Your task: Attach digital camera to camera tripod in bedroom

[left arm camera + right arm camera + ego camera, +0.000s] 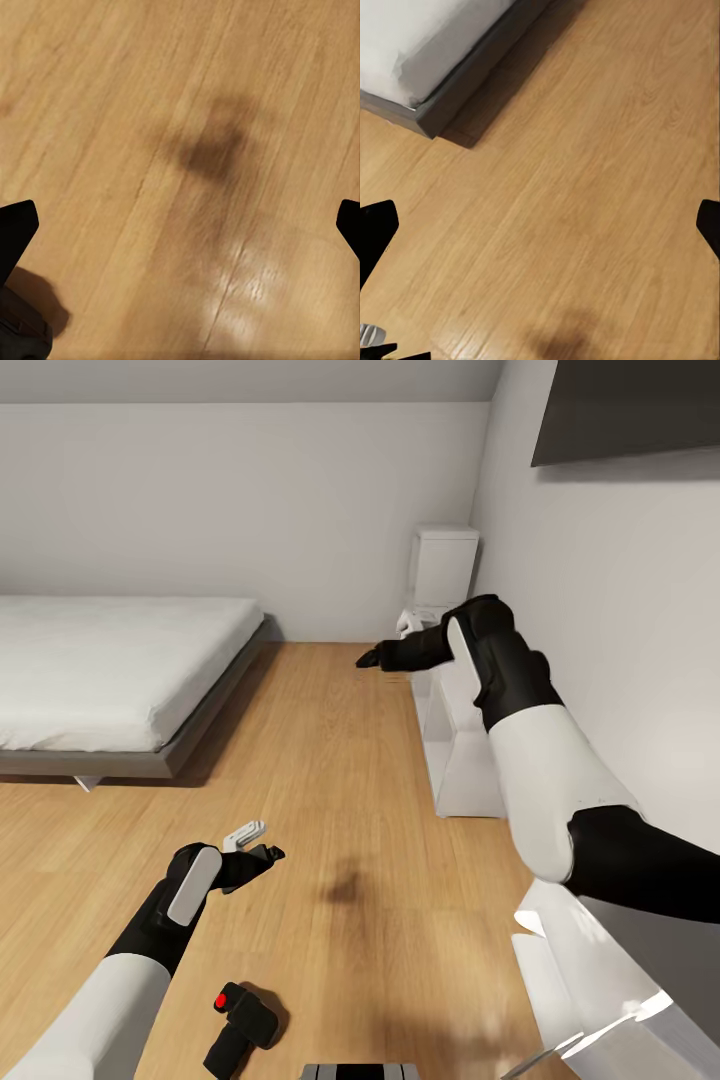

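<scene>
Unlabelled, the digital camera (243,1015) lies on the wood floor (380,810) near the left gripper (262,852), both grippers apparently spread wide.

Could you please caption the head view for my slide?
Digital camera lies on the bedroom's wood floor below the empty left gripper, beside a grey bed.

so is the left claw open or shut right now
Open. In the left wrist view the fingertips sit at opposite edges with bare wood floor between them; the left claw holds nothing.
</scene>
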Available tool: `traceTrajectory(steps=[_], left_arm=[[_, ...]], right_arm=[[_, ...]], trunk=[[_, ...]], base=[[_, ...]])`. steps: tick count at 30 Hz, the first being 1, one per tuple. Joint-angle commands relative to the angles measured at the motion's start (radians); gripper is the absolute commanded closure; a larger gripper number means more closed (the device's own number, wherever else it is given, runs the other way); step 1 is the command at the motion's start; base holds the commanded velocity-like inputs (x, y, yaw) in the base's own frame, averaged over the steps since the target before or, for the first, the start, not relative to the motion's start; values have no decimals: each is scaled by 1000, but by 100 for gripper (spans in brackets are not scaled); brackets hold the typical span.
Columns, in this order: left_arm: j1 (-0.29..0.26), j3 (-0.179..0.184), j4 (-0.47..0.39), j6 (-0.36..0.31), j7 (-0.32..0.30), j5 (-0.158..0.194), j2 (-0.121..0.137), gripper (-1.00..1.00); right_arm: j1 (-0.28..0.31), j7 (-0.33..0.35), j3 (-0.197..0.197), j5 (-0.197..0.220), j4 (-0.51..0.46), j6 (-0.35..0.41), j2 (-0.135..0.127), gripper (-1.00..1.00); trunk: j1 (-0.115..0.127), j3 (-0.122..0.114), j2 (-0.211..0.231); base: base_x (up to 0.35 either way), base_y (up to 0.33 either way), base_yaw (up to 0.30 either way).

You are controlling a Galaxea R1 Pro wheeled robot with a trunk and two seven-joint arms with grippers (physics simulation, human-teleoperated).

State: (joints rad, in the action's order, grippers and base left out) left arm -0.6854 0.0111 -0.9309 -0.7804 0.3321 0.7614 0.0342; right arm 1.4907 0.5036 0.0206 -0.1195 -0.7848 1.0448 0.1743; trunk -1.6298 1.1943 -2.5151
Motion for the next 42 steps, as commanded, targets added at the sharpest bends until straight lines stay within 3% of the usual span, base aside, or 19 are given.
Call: traceTrajectory(steps=[1,5,13,15,16,26,27,28,34,42], left_arm=[[0,1,0,-3,9,11,1,-100],[0,1,12,-3,10,12,0,-100],[0,5,44,-3,34,7,-3,-100],[0,5,44,-3,65,7,-4,-100],[0,4,43,-3,109,8,-6,-100],[0,4,33,-2,228,6,-45,-100],[0,5,30,14,276,7,-58,-100],[0,5,30,24,282,7,-60,-100],[0,6,34,112,302,9,-64,-100],[0,6,35,141,307,10,-64,-100]], right_arm=[[4,8,-1,-11,-42,2,0,-100],[7,9,-4,-10,-95,2,0,-100],[9,5,-7,-10,-127,2,0,-100],[9,-2,-7,-10,-127,2,0,-100],[9,-14,-7,-10,-127,2,0,-100],[10,-46,-7,-7,-126,2,0,-100],[10,-64,-7,-7,-124,2,0,-100],[10,-68,-7,-7,-123,2,0,-100],[10,-90,-7,-6,-110,2,0,-100],[10,-102,-7,-6,-101,2,0,-100]], trunk=[[0,1,0],[0,1,0],[-3,32,-2],[-4,40,-3],[-5,43,-3],[-9,82,-5],[-10,86,-5],[-10,90,-6],[-13,113,-7],[-17,144,-9]], base=[[0,0,0],[0,0,0],[0,0,0],[0,0,0],[0,0,0],[0,0,0],[0,0,0],[0,0,0],[0,0,0],[0,0,0]])
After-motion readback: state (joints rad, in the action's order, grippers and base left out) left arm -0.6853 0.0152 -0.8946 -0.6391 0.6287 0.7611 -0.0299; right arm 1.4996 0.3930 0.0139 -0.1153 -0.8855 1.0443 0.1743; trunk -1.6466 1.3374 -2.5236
